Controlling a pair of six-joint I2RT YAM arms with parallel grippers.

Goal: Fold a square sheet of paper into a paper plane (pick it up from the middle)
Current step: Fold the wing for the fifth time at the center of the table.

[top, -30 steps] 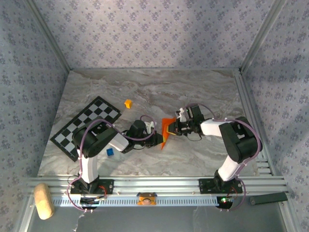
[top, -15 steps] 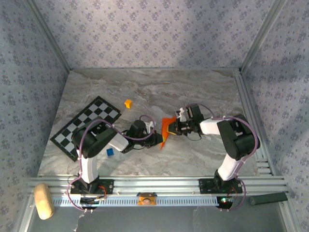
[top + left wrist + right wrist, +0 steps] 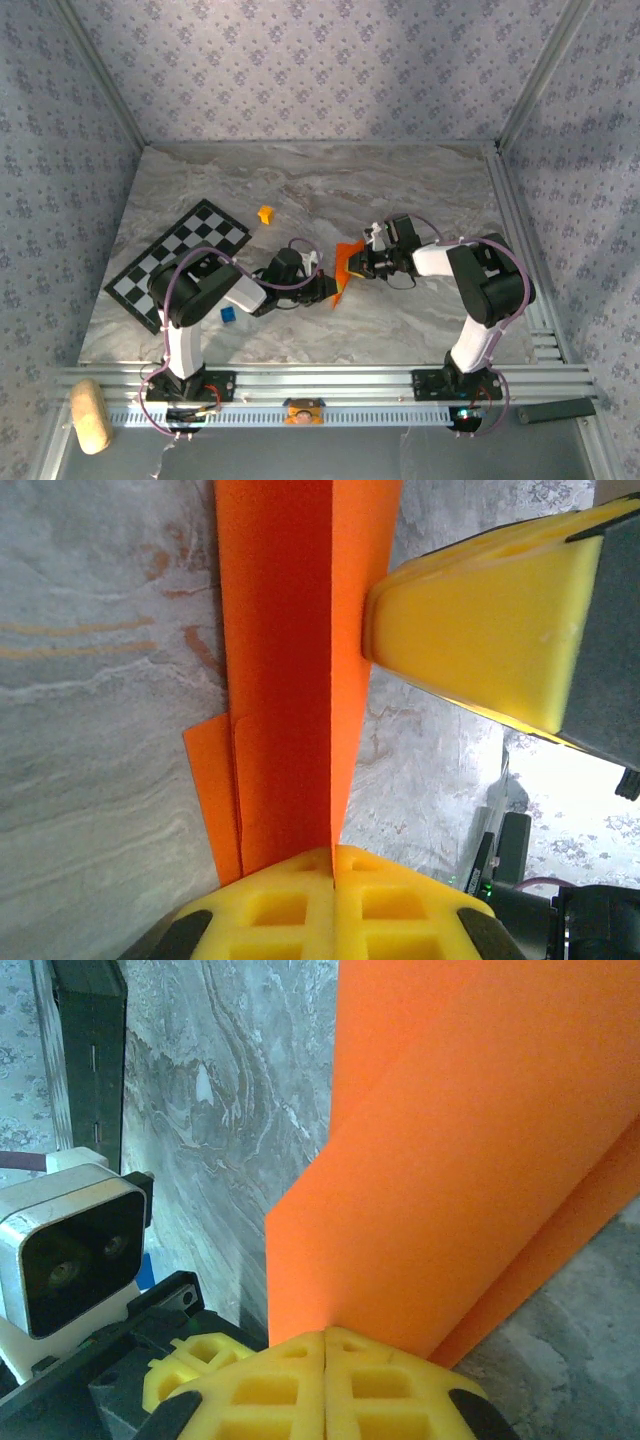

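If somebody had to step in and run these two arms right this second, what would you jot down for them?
Left gripper: shut on the orange paper.
Right gripper: shut on the same paper, from the opposite side.
Paper: held between the two grippers over the middle of the table.
Done: the sheet is picked up and has been folded. The wrist views show overlapping layers and a long crease.
Left: it is not yet clearly a narrow dart, so probably more folding is needed before setting it down.
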